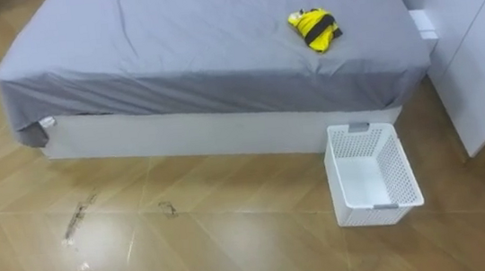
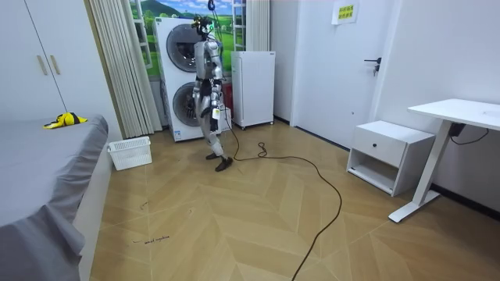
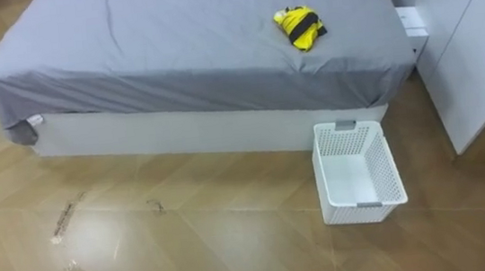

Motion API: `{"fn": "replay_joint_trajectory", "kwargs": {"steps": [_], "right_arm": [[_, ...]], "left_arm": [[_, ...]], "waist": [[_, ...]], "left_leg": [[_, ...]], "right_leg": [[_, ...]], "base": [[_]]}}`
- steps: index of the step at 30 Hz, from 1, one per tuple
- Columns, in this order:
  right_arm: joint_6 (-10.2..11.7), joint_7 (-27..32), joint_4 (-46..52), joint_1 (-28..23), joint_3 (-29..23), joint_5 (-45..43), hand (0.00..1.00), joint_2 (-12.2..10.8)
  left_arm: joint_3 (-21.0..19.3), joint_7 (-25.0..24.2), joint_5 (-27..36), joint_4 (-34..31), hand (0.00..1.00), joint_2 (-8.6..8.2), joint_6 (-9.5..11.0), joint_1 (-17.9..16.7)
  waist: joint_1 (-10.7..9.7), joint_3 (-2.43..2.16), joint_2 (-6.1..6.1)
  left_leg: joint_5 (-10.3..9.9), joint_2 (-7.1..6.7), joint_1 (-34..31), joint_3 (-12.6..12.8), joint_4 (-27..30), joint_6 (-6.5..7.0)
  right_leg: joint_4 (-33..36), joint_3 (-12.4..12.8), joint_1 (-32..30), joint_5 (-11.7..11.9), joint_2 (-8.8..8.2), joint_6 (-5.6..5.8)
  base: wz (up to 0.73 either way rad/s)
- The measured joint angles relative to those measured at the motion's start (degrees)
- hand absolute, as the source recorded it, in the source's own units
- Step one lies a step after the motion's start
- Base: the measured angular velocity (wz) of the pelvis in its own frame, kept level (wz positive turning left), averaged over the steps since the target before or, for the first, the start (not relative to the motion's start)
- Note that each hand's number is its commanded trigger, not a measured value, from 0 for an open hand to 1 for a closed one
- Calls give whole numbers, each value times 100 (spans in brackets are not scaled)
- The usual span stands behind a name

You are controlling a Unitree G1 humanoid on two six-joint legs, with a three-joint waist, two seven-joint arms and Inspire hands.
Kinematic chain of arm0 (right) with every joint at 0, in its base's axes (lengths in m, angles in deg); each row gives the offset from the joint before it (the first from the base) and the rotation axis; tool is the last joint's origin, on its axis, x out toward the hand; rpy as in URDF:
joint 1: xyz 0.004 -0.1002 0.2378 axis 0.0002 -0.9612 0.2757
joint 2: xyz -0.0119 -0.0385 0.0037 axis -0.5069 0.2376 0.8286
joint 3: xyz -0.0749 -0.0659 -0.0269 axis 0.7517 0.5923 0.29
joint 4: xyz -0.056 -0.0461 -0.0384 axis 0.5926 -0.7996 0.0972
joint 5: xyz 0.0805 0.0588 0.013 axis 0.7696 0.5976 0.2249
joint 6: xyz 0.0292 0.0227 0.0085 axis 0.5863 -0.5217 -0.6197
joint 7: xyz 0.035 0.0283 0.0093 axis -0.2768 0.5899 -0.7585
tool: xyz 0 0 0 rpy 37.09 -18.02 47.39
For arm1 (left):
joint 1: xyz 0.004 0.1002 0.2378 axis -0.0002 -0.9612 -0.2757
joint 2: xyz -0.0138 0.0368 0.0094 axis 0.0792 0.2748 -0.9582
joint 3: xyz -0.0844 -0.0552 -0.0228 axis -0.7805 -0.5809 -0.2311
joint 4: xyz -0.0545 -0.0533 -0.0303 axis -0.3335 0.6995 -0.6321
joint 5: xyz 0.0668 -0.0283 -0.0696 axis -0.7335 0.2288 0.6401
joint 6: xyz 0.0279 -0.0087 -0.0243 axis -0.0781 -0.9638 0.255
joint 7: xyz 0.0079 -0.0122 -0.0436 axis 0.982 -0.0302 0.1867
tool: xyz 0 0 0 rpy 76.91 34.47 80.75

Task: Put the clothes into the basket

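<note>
A yellow and black garment lies bunched on the grey bed, near its right end. Below it, a white perforated basket stands empty on the wooden floor against the bed's side. The room view has the garment on the bed at the left and the basket beside it. I stand a few steps from the basket, in front of the stacked washing machines. My left hand and right hand hang low beside my body, too small to read.
A white wardrobe stands right of the basket, close to the bed's corner. In the room view a white cabinet stands beside the washing machines, with a low drawer unit and a desk on the right.
</note>
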Motion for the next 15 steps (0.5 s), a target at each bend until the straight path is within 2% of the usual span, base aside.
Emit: {"fn": "replay_joint_trajectory", "kwargs": {"steps": [1, 2, 3, 4, 5, 6, 7, 8, 9, 10, 11, 12, 13, 14, 15], "right_arm": [[-18, 56, 1, -7, 1, 43, 0, 51], [-17, 81, 2, 9, 0, 52, 0, 86], [-17, 105, -20, 59, 6, 82, 0, 120], [-18, 111, -35, 109, 13, 94, 0, 125], [-20, 102, -29, 109, 19, 59, 0, 112], [-23, 103, -29, 105, 24, 42, 0, 110], [-25, 112, -29, 84, 30, 10, 0, 113], [-29, 130, -26, 78, 15, -9, 0, 114], [-31, 140, -17, 76, 0, -7, 0, 111], [-29, 173, 33, 72, -71, -68, 0, 105], [-25, 183, 43, 63, -102, -98, 0, 105], [3, 206, 69, 81, -96, -119, 0, 94], [58, 262, 67, 98, -86, -98, 0, 55], [76, 305, 73, 131, -86, -87, 0, 27], [116, 390, 93, 58, -79, -37, 0, -9]], "left_arm": [[111, -22, 213, -56, 0, -36, 43, 38], [173, -22, 317, -120, 0, -48, 66, 18], [191, -24, 468, -173, 0, -77, 115, -40], [171, -13, 495, -158, 0, -73, 129, -150], [167, 9, 508, -119, 0, -52, 128, -298], [159, 10, 512, -90, 0, -51, 128, -360], [157, 9, 493, -35, 0, -56, 121, -412], [158, -30, 484, -32, 0, -62, 121, -432], [158, -68, 488, -45, 0, -61, 122, -426], [176, -140, 479, -69, 0, -73, 131, -396], [169, -147, 475, -68, 0, -75, 139, -356], [173, -155, 473, -65, 0, -47, 140, -344], [177, -156, 489, -47, 0, -15, 142, -335], [181, -151, 506, -28, 0, 1, 143, -309], [202, -138, 520, -32, 0, 22, 149, -300]], "waist": [[-2, 0, -4], [21, -3, -9], [92, -12, -16], [154, -1, 25], [200, -6, 22], [207, 1, 23], [197, 7, -10], [189, -20, -99], [168, -30, -163], [63, -80, -250], [67, -43, -267], [75, -36, -270], [86, 10, -279], [98, 96, -267], [86, 76, -237]], "left_leg": [[17, -290, -327, 55, -272, 44], [74, -444, -504, 121, -546, 25], [323, -645, -763, 182, -1259, -20], [713, -675, -960, 187, -1943, -24], [1066, -654, -1064, 180, -2362, -18], [1234, -652, -1096, 179, -2491, 1], [1588, -696, -1171, 194, -2547, 90], [1893, -807, -1298, 286, -2432, 253], [1949, -872, -1374, 340, -2302, 331], [1699, -980, -1515, 509, -1872, 532], [1541, -1010, -1574, 548, -1625, 542], [1174, -986, -1594, 656, -1201, 578], [855, -923, -1574, 706, -643, 695], [769, -859, -1604, 824, -225, 788], [649, -956, -1493, 1013, -363, 683]], "right_leg": [[27, 20, 3, -87, -76, -1], [39, 34, 0, -127, -135, 20], [32, 109, 18, -195, -189, 62], [20, 148, 49, -262, -217, 47], [10, 197, 155, -382, -287, 109], [-1, 221, 221, -449, -333, 146], [-31, 287, 340, -591, -422, 218], [-29, 352, 404, -698, -558, 344], [-36, 449, 426, -767, -637, 349], [-41, 546, 431, -838, -800, 450], [0, 564, 438, -827, -860, 473], [156, 529, 451, -716, -949, 673], [544, 523, 509, -504, -1013, 748], [811, 583, 541, -356, -1025, 756], [1610, 635, 402, -17, -1071, 769]], "base": [[35], [0], [-43], [-74], [-69], [-52], [-24], [-7], [17], [18], [0], [-30], [-35], [-27], [5]]}}
